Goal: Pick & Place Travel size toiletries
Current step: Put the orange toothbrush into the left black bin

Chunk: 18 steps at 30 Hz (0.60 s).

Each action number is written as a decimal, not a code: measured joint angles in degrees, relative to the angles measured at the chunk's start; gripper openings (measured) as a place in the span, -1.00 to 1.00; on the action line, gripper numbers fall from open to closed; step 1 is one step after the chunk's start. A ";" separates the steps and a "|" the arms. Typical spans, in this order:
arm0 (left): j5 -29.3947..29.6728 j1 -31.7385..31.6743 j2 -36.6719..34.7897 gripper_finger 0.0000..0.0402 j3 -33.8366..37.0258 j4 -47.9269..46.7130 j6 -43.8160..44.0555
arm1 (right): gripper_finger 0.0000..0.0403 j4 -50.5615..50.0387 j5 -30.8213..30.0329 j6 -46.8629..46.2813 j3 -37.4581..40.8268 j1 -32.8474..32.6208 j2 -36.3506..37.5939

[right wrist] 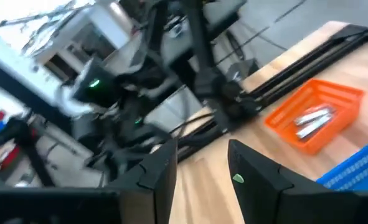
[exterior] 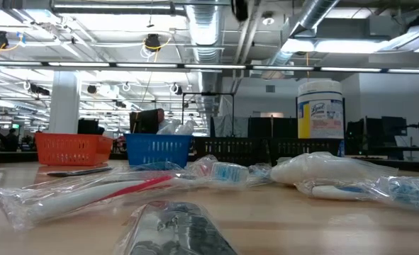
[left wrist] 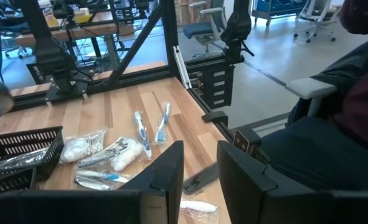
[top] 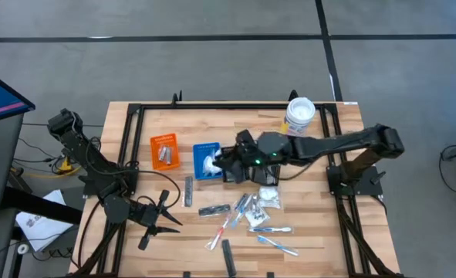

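Overhead, the right gripper [top: 221, 161] hangs just beside the blue bin [top: 207, 161], at that bin's edge nearest the black bin [top: 235, 171]; its own wrist camera shows the two dark fingers [right wrist: 162, 171] parted with a plain gap between them and nothing held. Inside the blue bin, right next to the fingertips, lies a white crinkly packet [top: 207, 163]. One step farther from the gripper stands the orange bin [top: 163, 150], holding silvery sachets [right wrist: 311, 119]. Toward the front of the table from the gripper, the remaining travel size toiletries [top: 251, 215] lie scattered on the wooden tabletop [top: 320, 232]: clear-wrapped sticks with blue or red, white packets, a silvery tube and small black pieces. Behind the right arm, at the table's back edge, stands a white tub with a mainly yellow label [top: 298, 116]. Well apart, at the table's front left corner, the left gripper [top: 163, 218] waits above bare wood, its fingers [left wrist: 165, 171] set a narrow gap apart and holding nothing.
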<state>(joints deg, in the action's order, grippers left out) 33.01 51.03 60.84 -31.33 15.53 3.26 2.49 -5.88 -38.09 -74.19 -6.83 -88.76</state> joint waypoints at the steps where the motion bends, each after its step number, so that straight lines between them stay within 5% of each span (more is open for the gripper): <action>1: 0.00 0.00 0.00 -0.55 0.00 0.00 -0.02 | -0.33 -0.99 0.03 0.57 0.00 -0.96 0.70; 18: -0.04 -4.42 0.00 -0.55 2.13 1.82 1.79 | -0.39 -22.88 -0.17 0.98 0.00 -14.51 2.58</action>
<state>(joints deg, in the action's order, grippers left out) 32.97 46.61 60.84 -29.20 17.35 5.06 -20.39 -6.05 -37.11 -74.19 -21.34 -86.17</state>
